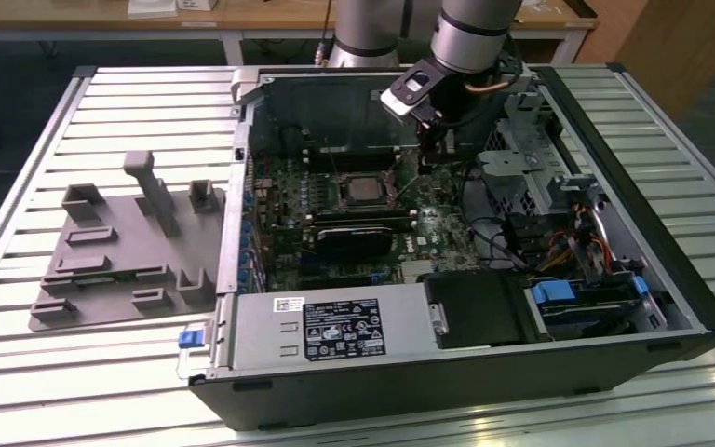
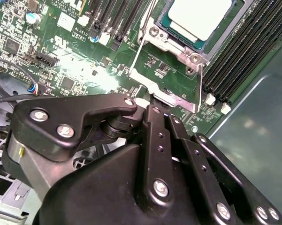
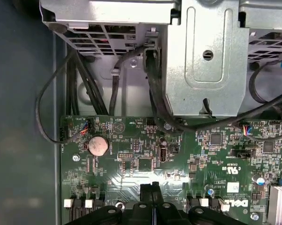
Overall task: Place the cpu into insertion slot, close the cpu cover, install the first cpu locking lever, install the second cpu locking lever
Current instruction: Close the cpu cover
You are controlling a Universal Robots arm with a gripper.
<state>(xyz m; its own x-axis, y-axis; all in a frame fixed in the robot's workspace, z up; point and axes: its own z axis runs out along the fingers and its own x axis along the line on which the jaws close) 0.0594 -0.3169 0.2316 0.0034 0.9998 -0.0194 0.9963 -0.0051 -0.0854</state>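
The cpu (image 2: 201, 16), a flat square with a pale matte metal top, lies seated in the slot (image 2: 174, 46), whose silvery rim frames it on the green board (image 2: 75, 61). The cover (image 2: 163, 90), a thin shiny frame plate, stands tilted up off the chip, and the board shows through its window. Its free edge is just beside the black gripper (image 3: 153, 189), whose fingers are pressed together; they do not pinch the plate. Long black memory connectors (image 2: 244, 51) run beside the slot. All of this sits inside an open black case (image 1: 457, 396) on a slatted table (image 1: 109, 112).
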